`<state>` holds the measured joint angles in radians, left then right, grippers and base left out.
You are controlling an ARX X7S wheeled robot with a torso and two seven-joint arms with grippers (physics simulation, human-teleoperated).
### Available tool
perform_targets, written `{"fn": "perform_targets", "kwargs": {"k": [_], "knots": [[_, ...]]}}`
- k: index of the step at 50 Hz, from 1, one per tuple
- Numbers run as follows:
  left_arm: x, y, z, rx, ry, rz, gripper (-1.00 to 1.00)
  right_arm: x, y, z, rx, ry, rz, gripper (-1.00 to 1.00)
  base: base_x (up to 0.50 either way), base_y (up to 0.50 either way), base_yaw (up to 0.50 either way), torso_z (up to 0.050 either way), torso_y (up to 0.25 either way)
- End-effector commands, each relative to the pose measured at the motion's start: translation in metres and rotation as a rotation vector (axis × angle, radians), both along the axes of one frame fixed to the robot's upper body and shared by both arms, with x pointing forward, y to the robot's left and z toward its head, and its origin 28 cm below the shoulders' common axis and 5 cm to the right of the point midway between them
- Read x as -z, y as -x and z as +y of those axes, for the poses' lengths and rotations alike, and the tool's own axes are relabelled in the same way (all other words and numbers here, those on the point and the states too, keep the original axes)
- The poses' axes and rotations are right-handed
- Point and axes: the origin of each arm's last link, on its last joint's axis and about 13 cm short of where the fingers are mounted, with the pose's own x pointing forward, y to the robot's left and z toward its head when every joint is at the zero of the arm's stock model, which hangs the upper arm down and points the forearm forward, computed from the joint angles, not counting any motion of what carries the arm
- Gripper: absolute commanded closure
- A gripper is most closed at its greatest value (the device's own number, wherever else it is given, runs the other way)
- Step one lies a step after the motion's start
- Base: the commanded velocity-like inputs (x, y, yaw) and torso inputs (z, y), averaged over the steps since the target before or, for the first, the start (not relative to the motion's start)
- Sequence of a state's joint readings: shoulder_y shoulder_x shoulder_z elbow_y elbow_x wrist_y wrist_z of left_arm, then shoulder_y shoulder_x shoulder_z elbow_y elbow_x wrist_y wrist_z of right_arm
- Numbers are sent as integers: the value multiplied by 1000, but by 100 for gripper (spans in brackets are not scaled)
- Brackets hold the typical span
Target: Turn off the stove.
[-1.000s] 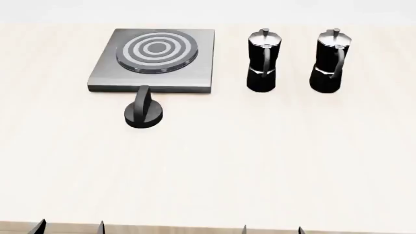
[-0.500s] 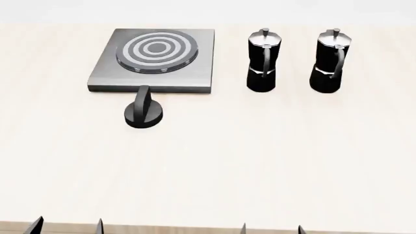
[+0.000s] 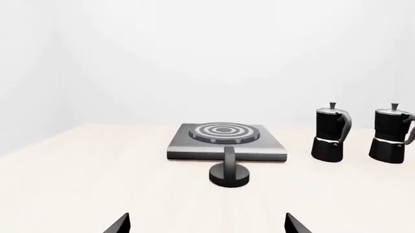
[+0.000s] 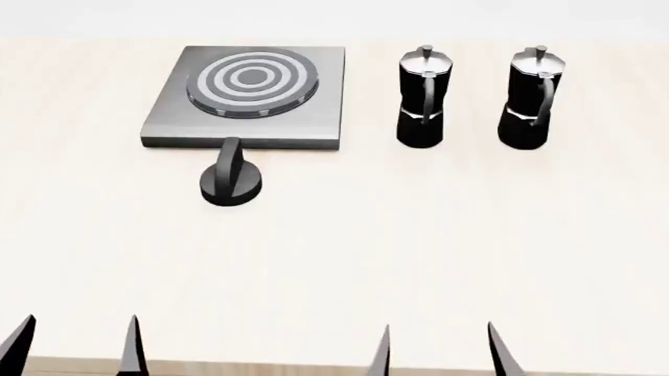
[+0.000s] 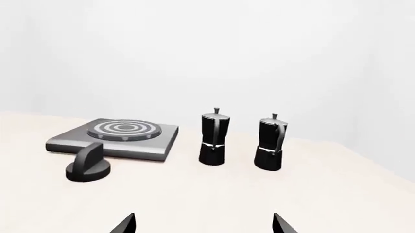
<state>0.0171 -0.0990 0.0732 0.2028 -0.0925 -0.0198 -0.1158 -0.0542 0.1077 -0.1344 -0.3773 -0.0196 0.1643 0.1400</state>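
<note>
The stove (image 4: 168, 117) is a flat grey metal plate with a ringed round burner (image 4: 253, 81), at the table's far left. Its black round knob (image 4: 231, 178) stands just in front of the plate, its handle pointing toward the stove. The same knob (image 3: 228, 172) lies straight ahead in the left wrist view, and off to one side as knob (image 5: 88, 165) in the right wrist view. My left gripper (image 4: 75, 342) hangs open at the near table edge, well short of the knob. Open too and holding nothing, my right gripper (image 4: 437, 348) is at the near edge.
Two black-and-silver moka pots (image 4: 424, 98) (image 4: 533, 98) stand upright to the right of the stove. A pale wooden table (image 4: 418, 251) stretches between the grippers and the stove. A white wall is behind.
Both grippers have risen further into the head view from the near edge, their fingertips now showing longer. The stove, knob and pots have not moved.
</note>
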Motion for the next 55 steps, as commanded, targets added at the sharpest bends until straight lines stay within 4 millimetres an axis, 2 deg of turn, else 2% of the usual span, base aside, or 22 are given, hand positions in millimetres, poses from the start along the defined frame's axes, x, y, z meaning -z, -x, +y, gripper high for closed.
{"fn": "perform_targets", "kwargs": {"k": [1,13,32,46,55], "knots": [[-23,5,4,21,44,-46,-100,-28,9,0,20,72,-93,-100,0,0,0,0,0],[-49,13,6,28,75,-132,-100,-50,18,2,22,118,-174,-100,0,0,0,0,0],[-75,24,8,41,127,-182,-100,-77,32,4,23,131,-281,-100,0,0,0,0,0],[-91,31,10,51,163,-217,-100,-81,36,3,37,135,-317,-100,0,0,0,0,0],[-92,33,11,54,171,-225,-100,-80,37,3,40,129,-318,-100,0,0,0,0,0]]}}
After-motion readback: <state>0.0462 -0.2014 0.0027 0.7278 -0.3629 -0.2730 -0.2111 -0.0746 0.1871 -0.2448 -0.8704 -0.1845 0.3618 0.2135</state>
